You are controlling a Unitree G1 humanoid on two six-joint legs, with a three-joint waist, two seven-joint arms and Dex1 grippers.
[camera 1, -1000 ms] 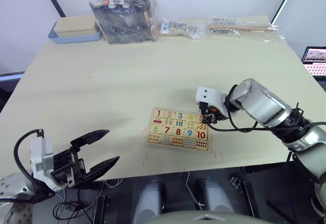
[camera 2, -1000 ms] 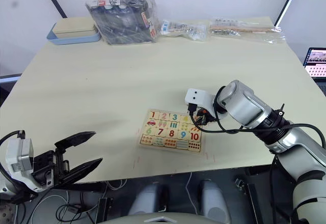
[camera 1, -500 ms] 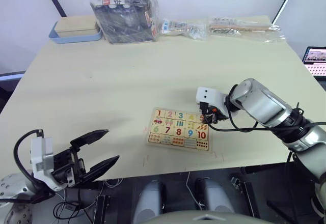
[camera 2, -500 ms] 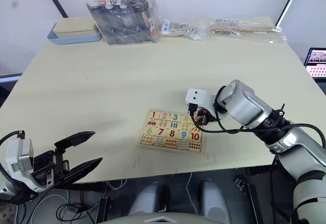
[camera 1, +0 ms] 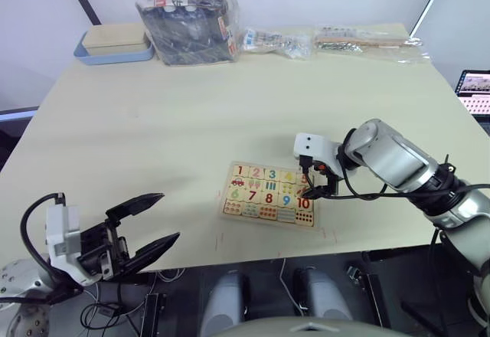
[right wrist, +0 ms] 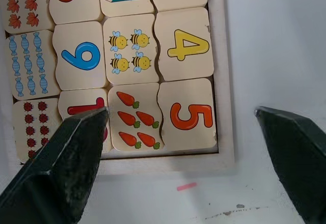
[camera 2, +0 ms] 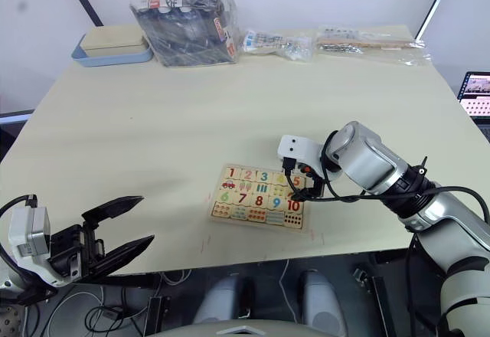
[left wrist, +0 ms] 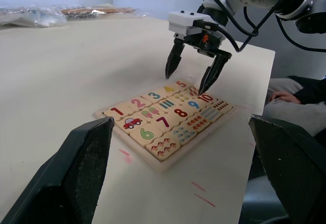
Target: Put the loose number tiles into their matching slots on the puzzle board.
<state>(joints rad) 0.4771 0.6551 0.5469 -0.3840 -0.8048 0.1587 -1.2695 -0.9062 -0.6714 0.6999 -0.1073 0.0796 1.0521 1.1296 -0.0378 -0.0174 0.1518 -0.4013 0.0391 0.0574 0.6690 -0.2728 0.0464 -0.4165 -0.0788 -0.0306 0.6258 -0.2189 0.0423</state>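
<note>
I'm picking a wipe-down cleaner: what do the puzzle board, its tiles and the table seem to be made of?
The flat rectangular puzzle board looks like pale unvarnished wood, matte. Its square number tiles seem the same wood, with glossy printed colour. The cream table appears smooth laminate, though that is uncertain.

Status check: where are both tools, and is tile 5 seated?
Right tool open, empty, above the puzzle board, far right end. Tile 5 flush in the corner slot beside tile 4. Left tool open, off the table's near edge. Nothing obstructing.
</note>
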